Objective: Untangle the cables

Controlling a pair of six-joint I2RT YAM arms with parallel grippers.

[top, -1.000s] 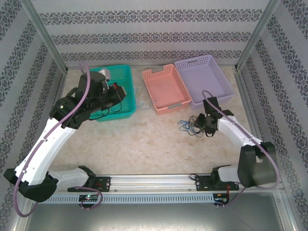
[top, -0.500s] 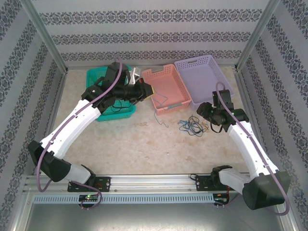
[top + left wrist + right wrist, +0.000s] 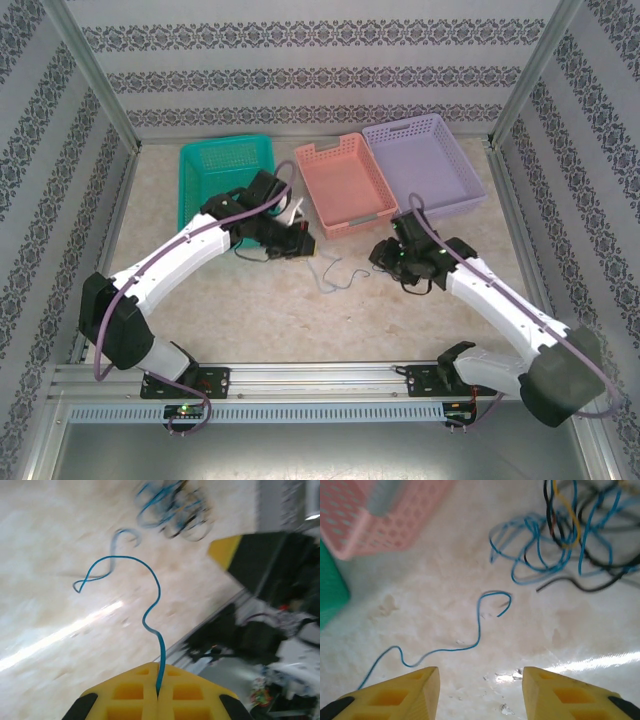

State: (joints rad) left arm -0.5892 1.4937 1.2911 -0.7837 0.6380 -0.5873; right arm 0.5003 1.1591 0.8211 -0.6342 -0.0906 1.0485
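My left gripper [image 3: 304,243] is shut on one end of a thin blue cable [image 3: 336,277]. In the left wrist view the strand [image 3: 150,582] rises out of the closed yellow jaws [image 3: 158,680] and squiggles away over the table. The rest of the cables form a tangle of blue and black loops [image 3: 580,525], also visible far off in the left wrist view [image 3: 172,505]. My right gripper [image 3: 384,253] hovers open beside that tangle. Its yellow fingers [image 3: 481,672] stand well apart above bare table, with the free end of the blue strand [image 3: 479,625] lying just ahead of them.
Three baskets stand at the back: green [image 3: 225,160], pink [image 3: 345,185] and purple [image 3: 425,160]. The pink basket's corner [image 3: 380,520] and the green one's edge [image 3: 330,595] lie to the left of the right gripper. A metal rail [image 3: 320,378] runs along the near edge.
The left gripper came back from over the pink basket toward the table's middle, dragging the blue strand with it. The right arm swung left, over the tangle.
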